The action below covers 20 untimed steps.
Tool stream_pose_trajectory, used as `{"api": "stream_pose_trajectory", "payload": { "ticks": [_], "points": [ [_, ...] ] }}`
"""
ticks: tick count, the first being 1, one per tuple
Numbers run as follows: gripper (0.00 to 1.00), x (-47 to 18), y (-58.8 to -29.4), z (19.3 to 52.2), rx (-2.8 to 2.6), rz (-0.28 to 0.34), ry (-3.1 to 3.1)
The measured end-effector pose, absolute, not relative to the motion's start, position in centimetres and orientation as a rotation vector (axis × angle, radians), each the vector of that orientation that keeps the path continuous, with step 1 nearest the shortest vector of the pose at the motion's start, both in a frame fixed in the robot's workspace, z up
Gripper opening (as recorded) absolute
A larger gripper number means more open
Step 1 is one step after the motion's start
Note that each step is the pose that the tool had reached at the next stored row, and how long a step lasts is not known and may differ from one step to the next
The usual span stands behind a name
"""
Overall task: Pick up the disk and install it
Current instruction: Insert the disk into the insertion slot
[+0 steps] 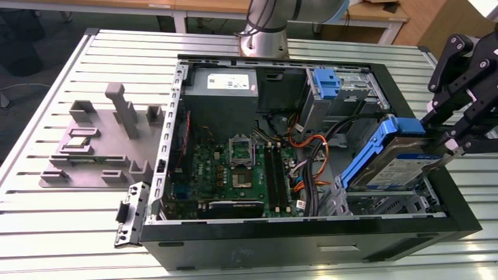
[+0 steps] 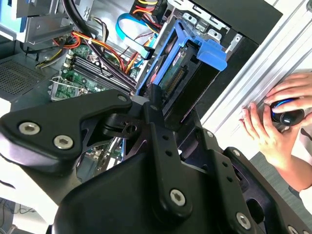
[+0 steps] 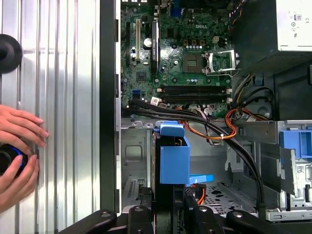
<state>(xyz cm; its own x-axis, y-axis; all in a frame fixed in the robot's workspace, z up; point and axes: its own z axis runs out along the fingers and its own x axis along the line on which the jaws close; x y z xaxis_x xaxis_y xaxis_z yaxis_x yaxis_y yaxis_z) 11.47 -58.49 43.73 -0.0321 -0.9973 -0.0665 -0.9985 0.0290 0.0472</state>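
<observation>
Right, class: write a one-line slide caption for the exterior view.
The gripper holds the disk tilted over the open case, on the exterior view's right.

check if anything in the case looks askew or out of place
The disk is tilted, one end sticking up out of the case at the exterior view's right, gripped by the hand, not seated flat. Nothing else odd.
</observation>
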Motion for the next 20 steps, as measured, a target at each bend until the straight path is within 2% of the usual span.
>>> {"api": "stream_pose_trajectory", "payload": {
  "ticks": [20],
  "points": [
    [0.35,11.5,-58.5,40.5,-2.175,0.125,2.243]
  ]
}}
